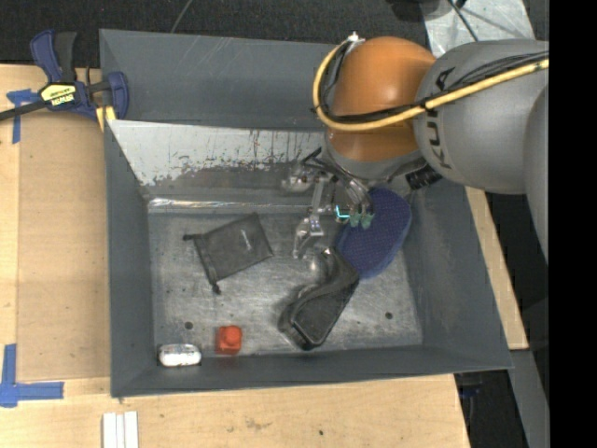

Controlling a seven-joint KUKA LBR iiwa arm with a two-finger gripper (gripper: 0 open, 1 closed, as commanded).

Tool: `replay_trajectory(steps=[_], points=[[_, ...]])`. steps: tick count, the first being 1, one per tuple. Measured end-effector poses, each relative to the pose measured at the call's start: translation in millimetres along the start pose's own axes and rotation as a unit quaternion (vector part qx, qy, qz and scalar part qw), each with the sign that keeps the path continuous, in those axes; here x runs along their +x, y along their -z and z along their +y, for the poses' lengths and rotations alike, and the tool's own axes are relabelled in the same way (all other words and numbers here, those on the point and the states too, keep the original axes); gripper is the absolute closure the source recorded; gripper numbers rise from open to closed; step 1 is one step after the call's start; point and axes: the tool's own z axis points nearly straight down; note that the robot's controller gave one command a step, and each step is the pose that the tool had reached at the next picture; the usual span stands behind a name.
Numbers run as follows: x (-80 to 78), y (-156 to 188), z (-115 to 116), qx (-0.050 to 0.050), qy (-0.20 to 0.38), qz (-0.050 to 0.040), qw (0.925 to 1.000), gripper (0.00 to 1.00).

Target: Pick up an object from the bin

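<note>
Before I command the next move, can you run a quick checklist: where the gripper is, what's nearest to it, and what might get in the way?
1. Gripper inside the bin, low over the middle of the floor: ok.
2. Something held in the gripper: cannot tell.
3. Black elongated case lies just below the gripper in the view, its upper end nearest: ok as target.
4. Blue round pad clear of the gripper: cannot tell, it lies right beside it.
5. Dark grey flat pouch apart from the gripper: ok.
6. Red block and silver piece by the near wall, out of the way: ok.
</note>
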Motion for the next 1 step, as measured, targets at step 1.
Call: replay_trajectory(steps=[1], points=[[30.8, -42.7, -83.1, 0.002, 0.045, -0.0094, 0.9989, 0.0]])
